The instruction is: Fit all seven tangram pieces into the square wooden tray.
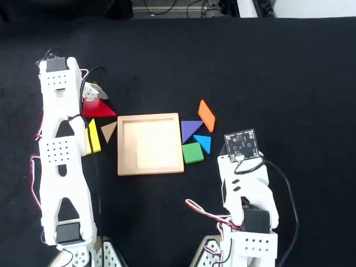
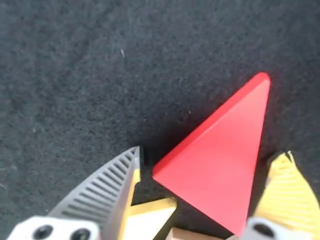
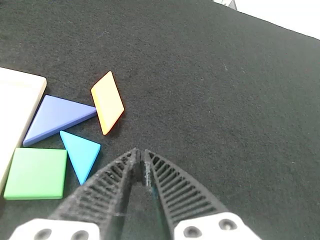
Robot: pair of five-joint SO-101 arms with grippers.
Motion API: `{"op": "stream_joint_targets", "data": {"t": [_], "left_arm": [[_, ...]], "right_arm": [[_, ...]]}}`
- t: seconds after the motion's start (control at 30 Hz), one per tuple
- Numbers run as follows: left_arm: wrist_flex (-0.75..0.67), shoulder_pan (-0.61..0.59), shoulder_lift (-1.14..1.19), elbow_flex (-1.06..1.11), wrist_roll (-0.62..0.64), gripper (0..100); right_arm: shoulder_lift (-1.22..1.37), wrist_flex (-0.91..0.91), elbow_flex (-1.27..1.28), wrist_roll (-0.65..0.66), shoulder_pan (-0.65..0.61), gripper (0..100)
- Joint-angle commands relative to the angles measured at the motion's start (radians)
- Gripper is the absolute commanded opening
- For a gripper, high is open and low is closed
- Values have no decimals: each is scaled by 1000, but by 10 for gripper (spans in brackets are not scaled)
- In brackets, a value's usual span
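Left gripper [image 2: 211,154] fingers were held spread, one to either side of the red triangle [image 2: 222,170], not clenched on it; a grasp across its edges was judged intended. On the black desk [image 1: 278,67], the square wooden tray [image 1: 120,144] was noted empty at centre. Yellow piece [image 1: 93,136] and tan triangle [image 1: 108,130] were recorded beside its left-arm side; purple triangle [image 1: 190,129], green square [image 1: 192,152], orange parallelogram [image 1: 206,115] and blue triangle [image 1: 203,143] beside the other. Right gripper [image 3: 140,152] fingers were pressed together on nothing, parked near the latter group.

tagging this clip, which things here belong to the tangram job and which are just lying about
Belong: wooden tray; red triangle; yellow piece; tan triangle; orange parallelogram; purple triangle; blue triangle; green square.
Lying about: black cloth; cables behind the table.
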Motion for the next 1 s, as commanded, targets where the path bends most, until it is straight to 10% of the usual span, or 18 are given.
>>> {"op": "stream_joint_targets", "data": {"t": [0.0, 0.97], "left_arm": [[0, 47, -3, 4, 9, 382], [0, 59, -3, -4, 29, 303]], "right_arm": [[-31, 5, -1, -6, 11, 14], [-31, 5, -1, -6, 11, 14]]}}
